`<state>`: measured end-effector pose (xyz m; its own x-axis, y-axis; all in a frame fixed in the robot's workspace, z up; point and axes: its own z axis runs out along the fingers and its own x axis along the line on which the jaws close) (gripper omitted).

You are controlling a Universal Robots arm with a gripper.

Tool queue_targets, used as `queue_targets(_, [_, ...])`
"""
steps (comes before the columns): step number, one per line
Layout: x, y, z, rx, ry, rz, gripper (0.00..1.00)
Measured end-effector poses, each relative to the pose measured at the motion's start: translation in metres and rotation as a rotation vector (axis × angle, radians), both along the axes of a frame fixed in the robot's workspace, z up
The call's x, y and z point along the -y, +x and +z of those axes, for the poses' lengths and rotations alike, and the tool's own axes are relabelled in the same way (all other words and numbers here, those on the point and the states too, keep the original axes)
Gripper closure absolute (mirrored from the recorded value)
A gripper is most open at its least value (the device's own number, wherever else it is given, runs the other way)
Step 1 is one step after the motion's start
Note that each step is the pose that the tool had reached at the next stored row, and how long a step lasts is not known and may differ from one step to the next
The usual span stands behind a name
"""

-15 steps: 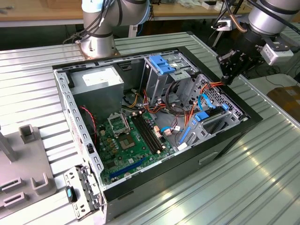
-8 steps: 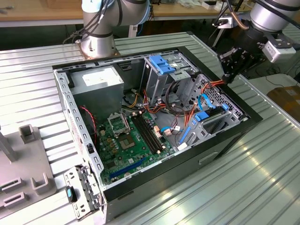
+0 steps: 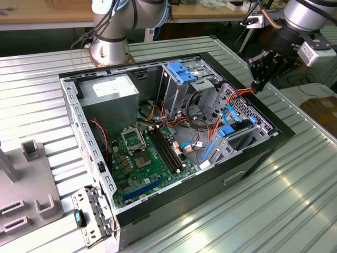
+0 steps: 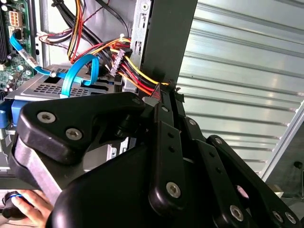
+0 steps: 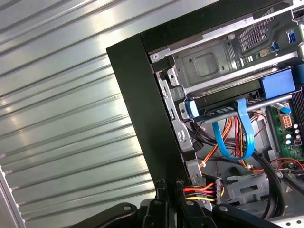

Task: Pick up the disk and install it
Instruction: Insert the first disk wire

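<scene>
The computer case (image 3: 210, 185) is lying open on the ribbed metal table (image 3: 37, 95), with the green motherboard (image 3: 150, 158) showing at its centre. In the exterior view the gripper (image 3: 256, 86) is hanging over the case's rim at about 2 o'clock from the motherboard. In both wrist views its claw is pressing together on a bundle of red, yellow and orange wires (image 5: 199, 191), which are running from the tips to a pale connector (image 5: 217, 186). The disk (image 5: 223, 110) is sitting in the metal drive cage (image 5: 209, 61) inside the case, its blue tabs facing out, at about 3 o'clock from the motherboard and at about 7 o'clock from the gripper. A blue ribbon cable (image 5: 243, 133) is looping across its edge. The gripper is not touching the disk.
</scene>
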<state>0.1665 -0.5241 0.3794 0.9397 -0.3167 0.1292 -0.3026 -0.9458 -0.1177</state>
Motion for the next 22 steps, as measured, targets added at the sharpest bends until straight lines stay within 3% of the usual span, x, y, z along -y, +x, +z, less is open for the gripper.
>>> queue_targets(3, [0.0,-0.0001,0.0001,0.0,-0.0001,0.0,0.84])
queue_targets(7, [0.0,-0.0081,0.0001,0.0,-0.0002,0.0,0.84])
queue_targets(14, [0.0,-0.0389,-0.0001,0.0001,-0.0001,-0.003,0.84])
queue_targets(17, [0.0001,-0.0464,-0.0002,0.0,-0.0001,-0.007,0.84])
queue_targets(22, [0.0,-0.0468,-0.0002,0.0,-0.0001,-0.007,0.84])
